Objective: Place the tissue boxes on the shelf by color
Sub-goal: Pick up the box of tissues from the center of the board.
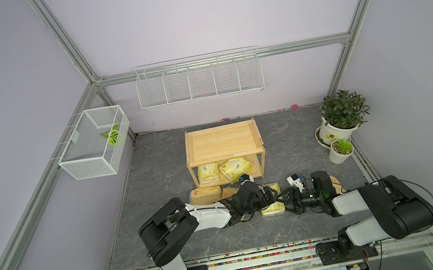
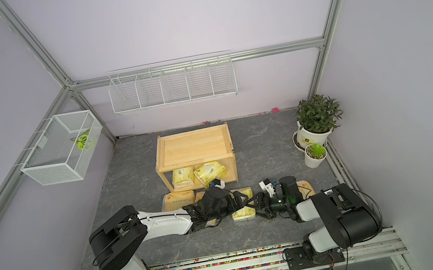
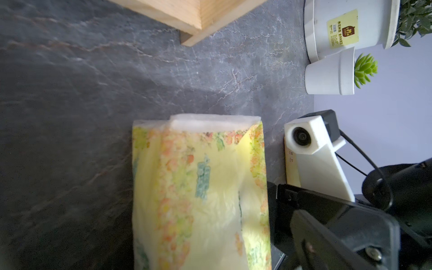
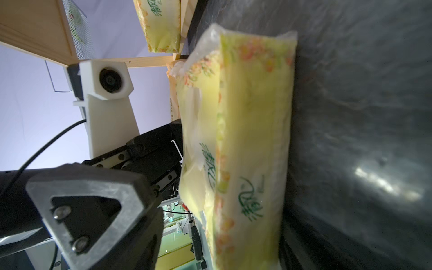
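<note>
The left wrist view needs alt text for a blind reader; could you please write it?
A yellow-green tissue pack lies on the grey tabletop, the right arm's camera beside it. Beyond stand a wooden shelf corner and two plant pots.

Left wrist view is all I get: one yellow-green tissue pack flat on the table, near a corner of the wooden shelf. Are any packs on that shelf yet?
Observer: Yes. One yellow-green pack and a second yellow-green pack lie on the lower tier of the shelf.
Operator: And the orange ones?
Observer: None shows on the shelf. An orange pack lies on the table before the shelf; a second orange pack shows partly under the right arm.
Operator: Is the right hand gripping my pack?
Observer: The right hand stands open at the side of the table pack; whether it touches, I cannot tell.
</note>
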`<state>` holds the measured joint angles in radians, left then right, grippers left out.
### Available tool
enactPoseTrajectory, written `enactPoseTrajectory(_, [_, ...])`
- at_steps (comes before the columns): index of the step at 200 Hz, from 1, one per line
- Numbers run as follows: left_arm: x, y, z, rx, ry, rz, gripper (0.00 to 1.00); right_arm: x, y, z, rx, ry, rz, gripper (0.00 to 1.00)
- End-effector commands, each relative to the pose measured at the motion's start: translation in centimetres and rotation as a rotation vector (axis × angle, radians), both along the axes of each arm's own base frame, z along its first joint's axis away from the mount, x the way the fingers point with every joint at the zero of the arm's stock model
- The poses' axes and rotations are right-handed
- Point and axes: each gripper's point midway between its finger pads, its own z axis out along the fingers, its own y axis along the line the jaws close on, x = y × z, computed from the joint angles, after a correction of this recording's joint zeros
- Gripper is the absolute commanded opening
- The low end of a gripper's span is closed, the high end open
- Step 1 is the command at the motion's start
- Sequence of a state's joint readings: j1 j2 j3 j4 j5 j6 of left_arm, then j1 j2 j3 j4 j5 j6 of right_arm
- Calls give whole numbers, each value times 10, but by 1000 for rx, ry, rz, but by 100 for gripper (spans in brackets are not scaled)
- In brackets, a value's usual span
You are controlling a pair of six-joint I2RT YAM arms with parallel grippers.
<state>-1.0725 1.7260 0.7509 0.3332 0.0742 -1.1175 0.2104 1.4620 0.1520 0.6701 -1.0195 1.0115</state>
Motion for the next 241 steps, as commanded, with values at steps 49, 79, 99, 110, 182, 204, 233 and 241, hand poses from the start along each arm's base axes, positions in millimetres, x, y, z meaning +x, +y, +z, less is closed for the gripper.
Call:
enactPoseTrajectory(49, [-14, -6, -15, 29, 37, -40, 100, -1, 7, -11, -15, 89, -26, 69])
enactPoseTrajectory(79, [-15, -6, -16, 28, 39, -37, 100, -1, 13, -12, -7, 95, -10, 66])
enactPoseTrajectory(99, [-15, -5, -14, 30, 35, -36, 100, -5, 11, -19, -15, 107, -16, 61])
enactPoseTrajectory(110, [-15, -5, -12, 29, 34, -37, 100, -6, 11, -21, -16, 110, -17, 56])
enactPoseTrajectory(182, [-2, -8, 47, 74, -89, -61, 100, -7, 4, -18, -3, 123, -52, 26])
enactPoseTrajectory(204, [8, -5, 90, 104, -179, -58, 100, -5, -3, -9, -1, 114, -73, 24])
enactPoseTrajectory(233, [22, 12, 155, 142, -310, -13, 100, 0, -18, 13, -44, 68, -96, 22])
enactPoseTrajectory(241, [26, 20, 172, 155, -348, 6, 100, 1, -24, 18, -78, 69, -110, 22])
